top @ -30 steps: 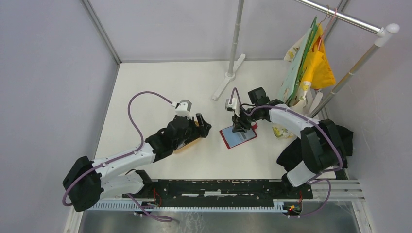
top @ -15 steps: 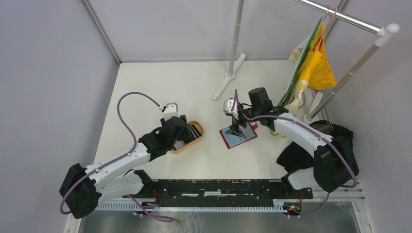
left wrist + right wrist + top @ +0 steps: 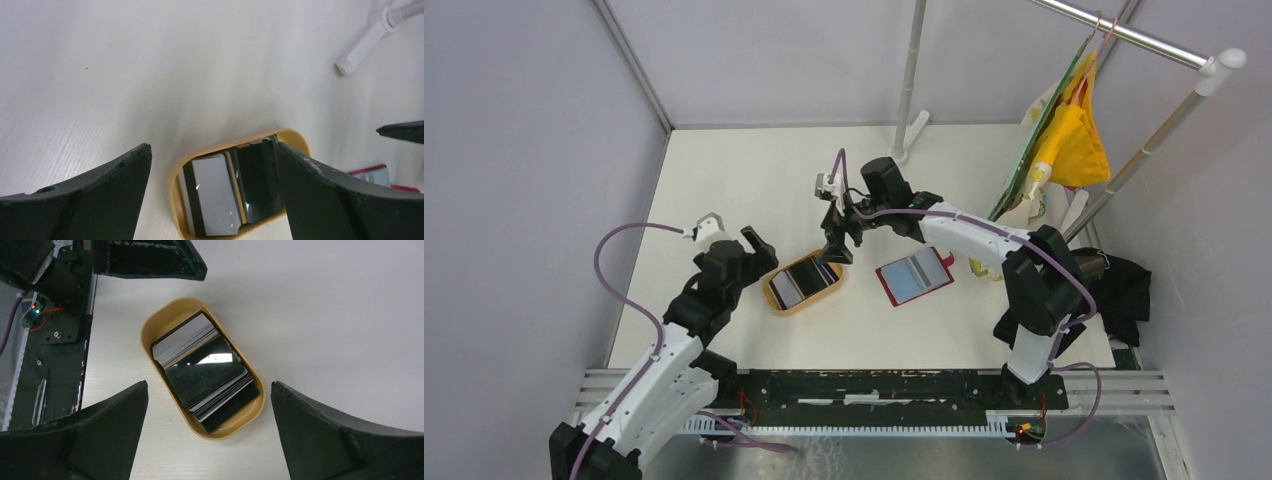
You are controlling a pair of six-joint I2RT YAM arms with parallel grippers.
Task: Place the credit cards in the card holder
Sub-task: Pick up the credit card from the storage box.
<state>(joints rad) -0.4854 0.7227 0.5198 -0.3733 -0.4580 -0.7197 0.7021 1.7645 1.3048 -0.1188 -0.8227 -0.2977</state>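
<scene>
Black and pale grey credit cards (image 3: 802,284) stacked inside an oval tan tray (image 3: 776,303) on the desk (image 3: 724,180). Just right of the tray, not touching it, the red card holder (image 3: 914,277), lying open. Above the tray, the right end effector (image 3: 209,385), spread wide, gripping nothing. At the tray's left, the left end effector (image 3: 759,248), likewise spread and empty.

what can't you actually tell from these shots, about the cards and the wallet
- Count: in the right wrist view the credit cards overlap in the tray, hiding the lower ones.
- Print on the cards: too small or lost in glare in every view.
- Pockets of the card holder: too small in the top view. In the left wrist view, a finger of the left gripper covers most of it.
</scene>
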